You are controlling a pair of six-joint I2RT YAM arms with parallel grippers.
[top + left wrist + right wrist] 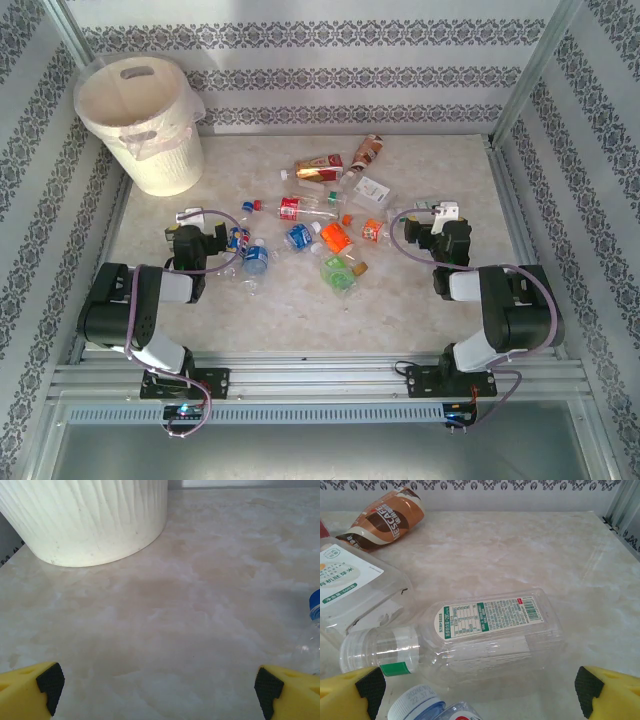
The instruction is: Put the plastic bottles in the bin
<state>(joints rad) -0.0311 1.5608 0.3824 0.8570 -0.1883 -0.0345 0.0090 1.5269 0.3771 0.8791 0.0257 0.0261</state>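
The cream-white bin (140, 120) stands at the far left corner, and its ribbed wall (85, 520) rises ahead of my left gripper. Several plastic bottles lie scattered mid-table, among them a red-labelled one (300, 208), an orange one (335, 238) and a green one (338, 272). My left gripper (190, 222) (160, 690) is open over bare tabletop, with a blue-capped bottle (315, 605) just to its right. My right gripper (440, 215) (477, 687) is open too. A clear bottle with a white and green label (490, 630) lies on its side just ahead of its fingers (587, 690), untouched.
A brown-labelled bottle (385, 512), a flat clear bottle with a white label (350, 585) and a white-capped bottle (415, 707) lie left of the right gripper. Patterned walls and metal posts (520, 90) enclose the table. Bare marble (250, 170) lies between the bin and the bottles.
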